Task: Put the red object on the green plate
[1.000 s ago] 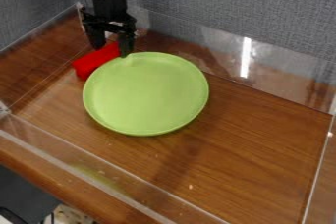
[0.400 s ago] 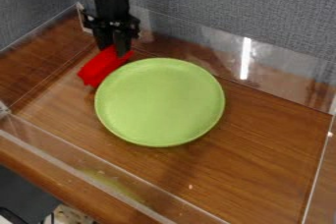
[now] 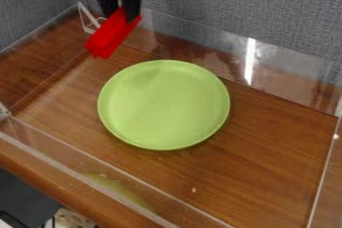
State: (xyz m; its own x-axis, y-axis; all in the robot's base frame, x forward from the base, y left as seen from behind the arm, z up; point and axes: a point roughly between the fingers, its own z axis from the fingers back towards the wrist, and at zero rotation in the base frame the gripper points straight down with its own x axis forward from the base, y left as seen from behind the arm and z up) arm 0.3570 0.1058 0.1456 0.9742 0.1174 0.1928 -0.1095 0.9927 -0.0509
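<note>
Clamped on the upper end of the red block (image 3: 110, 35) with the pincer (image 3: 123, 9), apparently no wider apart than the block's own thickness. Held up off the table (image 3: 254, 137), tilted, just past the far left edge of the green plate (image 3: 164, 105) as seen by the camera. Probably light, stiff plastic, smooth enough to slip or swivel if pinched loosely (hard to break, though). Better gripped near the middle, across the narrow sides, for balance; gripped high like this, likely to swing. Next, bring over the plate's centre, lower gently, then let go.
</note>
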